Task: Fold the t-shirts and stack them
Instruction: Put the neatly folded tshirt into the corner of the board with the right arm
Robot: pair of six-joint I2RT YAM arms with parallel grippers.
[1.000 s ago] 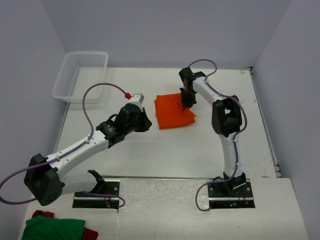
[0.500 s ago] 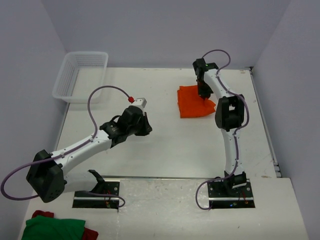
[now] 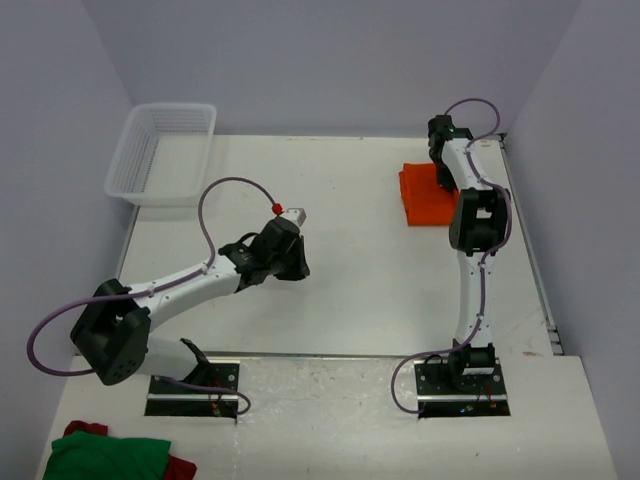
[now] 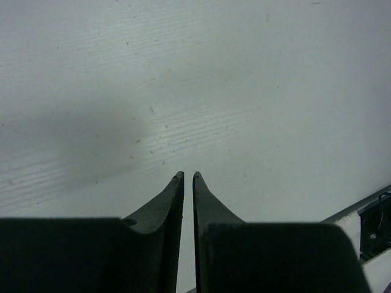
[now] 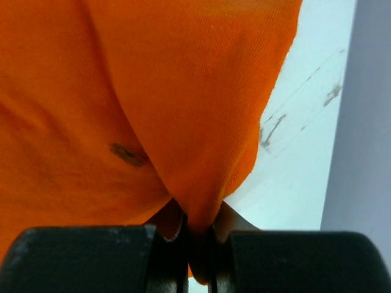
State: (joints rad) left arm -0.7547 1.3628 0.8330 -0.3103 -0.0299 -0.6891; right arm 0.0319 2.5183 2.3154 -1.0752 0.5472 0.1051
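Observation:
A folded bright orange t-shirt (image 3: 422, 196) lies on the white table at the far right, close to the back corner. My right gripper (image 3: 440, 183) is shut on a pinched fold at its right side. In the right wrist view the orange t-shirt (image 5: 153, 91) fills most of the frame, with a dark spot on it, and the right gripper (image 5: 198, 229) squeezes a tongue of cloth between its fingers. My left gripper (image 3: 297, 268) hovers over bare table near the middle. The left gripper (image 4: 188, 177) is shut to a thin slit with nothing in it.
A white plastic basket (image 3: 128, 160) stands at the far left corner. Green and red clothes (image 3: 110, 455) lie at the bottom left, in front of the arm bases. The table's right edge (image 3: 530, 250) and the wall run close beside the right arm.
The right arm has dragged the folded orange t-shirt from the table's middle to the far right, still pinched. The left arm has swung slightly right and nearer.

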